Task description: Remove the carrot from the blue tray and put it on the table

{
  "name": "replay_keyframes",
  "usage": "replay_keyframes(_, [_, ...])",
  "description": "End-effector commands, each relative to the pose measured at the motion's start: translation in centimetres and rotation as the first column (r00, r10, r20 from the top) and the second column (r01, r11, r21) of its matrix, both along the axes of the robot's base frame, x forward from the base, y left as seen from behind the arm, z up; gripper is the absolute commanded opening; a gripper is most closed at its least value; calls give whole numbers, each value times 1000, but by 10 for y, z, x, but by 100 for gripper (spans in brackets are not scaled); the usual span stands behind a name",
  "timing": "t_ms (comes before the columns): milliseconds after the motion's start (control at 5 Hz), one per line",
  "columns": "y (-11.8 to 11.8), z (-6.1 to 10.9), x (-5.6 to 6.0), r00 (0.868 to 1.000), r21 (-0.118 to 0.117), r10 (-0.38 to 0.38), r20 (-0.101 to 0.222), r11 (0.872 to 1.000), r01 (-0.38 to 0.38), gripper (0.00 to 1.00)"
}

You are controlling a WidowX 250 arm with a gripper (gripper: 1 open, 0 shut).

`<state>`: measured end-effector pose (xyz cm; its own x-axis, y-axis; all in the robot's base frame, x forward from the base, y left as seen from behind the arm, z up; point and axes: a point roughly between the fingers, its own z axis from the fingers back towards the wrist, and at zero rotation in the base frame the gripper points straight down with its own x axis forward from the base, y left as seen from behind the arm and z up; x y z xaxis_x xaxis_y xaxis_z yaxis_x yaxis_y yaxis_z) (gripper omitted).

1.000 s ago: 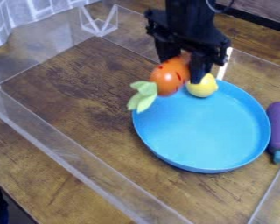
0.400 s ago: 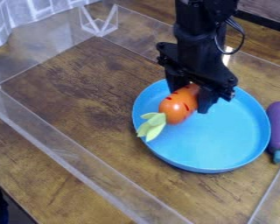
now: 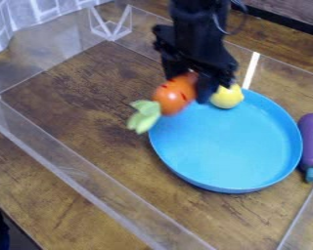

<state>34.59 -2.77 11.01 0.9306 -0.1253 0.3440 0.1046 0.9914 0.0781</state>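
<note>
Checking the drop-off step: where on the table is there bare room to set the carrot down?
Bare table lies left of the blue tray, out to the clear acrylic wall, and in front of the tray. It is crowded at the tray's far rim, where the hand holds the carrot beside the lemon, and at right by the eggplant.

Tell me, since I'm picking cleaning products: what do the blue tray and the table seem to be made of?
The blue tray looks like moulded plastic: even bright colour, smooth, softly shiny, with a rounded raised rim. The table looks like dark wood or a wood-look laminate: streaky brown grain, dull finish; the picture cannot settle which.
</note>
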Motion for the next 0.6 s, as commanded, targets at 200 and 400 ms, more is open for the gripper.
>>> replay_keyframes(200, [51,27,5,997,26,21,79,999,-23,0])
replay_keyframes(400, [65,21,-1,997,38,28,69,999,-30,0])
